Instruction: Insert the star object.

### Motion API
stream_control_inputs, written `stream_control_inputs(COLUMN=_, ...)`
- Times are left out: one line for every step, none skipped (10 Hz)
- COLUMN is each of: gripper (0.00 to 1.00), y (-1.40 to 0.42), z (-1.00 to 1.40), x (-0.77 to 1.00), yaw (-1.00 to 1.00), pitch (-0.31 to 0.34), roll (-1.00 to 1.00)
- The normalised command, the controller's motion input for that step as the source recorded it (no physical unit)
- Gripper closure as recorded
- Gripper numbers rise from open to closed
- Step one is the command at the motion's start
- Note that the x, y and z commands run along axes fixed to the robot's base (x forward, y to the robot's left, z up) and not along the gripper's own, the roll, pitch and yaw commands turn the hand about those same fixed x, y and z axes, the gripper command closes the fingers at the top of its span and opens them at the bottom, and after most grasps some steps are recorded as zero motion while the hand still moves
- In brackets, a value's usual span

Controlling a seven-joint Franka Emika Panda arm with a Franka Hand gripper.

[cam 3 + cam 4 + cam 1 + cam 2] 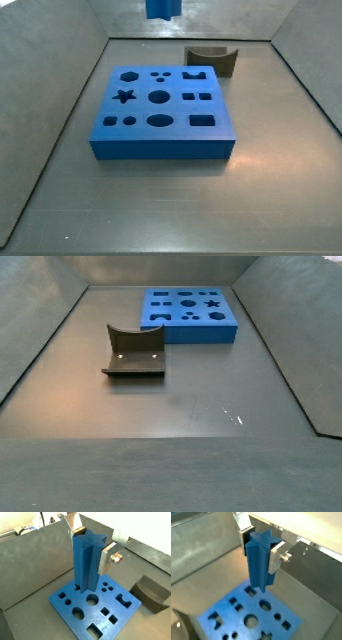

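Observation:
My gripper [92, 547] is shut on the star object [87, 562], a long bright blue peg with ridged star-section sides. It holds the peg upright by its upper end, silver fingers [105, 558] on two opposite sides. Both wrist views show this, the gripper [260, 551] on the peg [258, 567]. The wide flat blue block [100, 609] with many shaped holes lies below. In a side view only the peg's lower end [160, 8] shows, high above the block [163, 112], whose star hole [124, 97] is open. The gripper is out of view in both side views.
A dark grey-brown curved piece [210, 58] stands on the floor beside the block; it also shows in the other side view [134, 351] and a wrist view [152, 592]. Grey sloping walls [54, 60] ring the floor.

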Motion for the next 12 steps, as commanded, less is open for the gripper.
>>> stream_control_inputs(gripper=1.00, y=0.26, z=-1.00, x=-0.38, yaw=0.18, pitch=-0.070, roll=0.07)
stream_control_inputs(gripper=1.00, y=0.24, z=-1.00, x=-0.36, yaw=0.17, pitch=-0.063, roll=0.07)
stream_control_inputs(gripper=1.00, y=0.24, z=-1.00, x=-0.39, yaw=0.17, pitch=-0.070, roll=0.07)
stream_control_inputs(gripper=1.00, y=0.24, z=-1.00, x=-0.43, yaw=0.17, pitch=-0.099, roll=0.06)
stream_control_inputs(gripper=1.00, y=0.25, z=-1.00, x=-0.46, yaw=0.17, pitch=-0.114, roll=0.05)
stream_control_inputs(gripper=1.00, y=0.26, z=-1.00, x=-0.48, yaw=0.17, pitch=-0.126, roll=0.01)
stream_control_inputs(gripper=1.00, y=0.28, z=-1.00, x=-0.48, yaw=0.13, pitch=-0.127, roll=0.00)
stream_control_inputs(gripper=1.00, y=0.26, z=-0.76, x=-0.39, yaw=0.01, pitch=-0.067, roll=-0.01)
stream_control_inputs(gripper=1.00, y=0.14, z=-0.43, x=-0.18, yaw=0.00, pitch=-0.040, roll=-0.14)
stream_control_inputs(gripper=1.00, y=0.13, z=-0.42, x=-0.16, yaw=0.00, pitch=-0.001, roll=-0.02)
stream_control_inputs(gripper=1.00, y=0.11, z=-0.51, x=-0.13, yaw=0.00, pitch=0.000, roll=0.03)
stream_control_inputs(gripper=1.00, y=0.11, z=-0.43, x=0.00, yaw=0.00, pitch=0.000, roll=0.00)
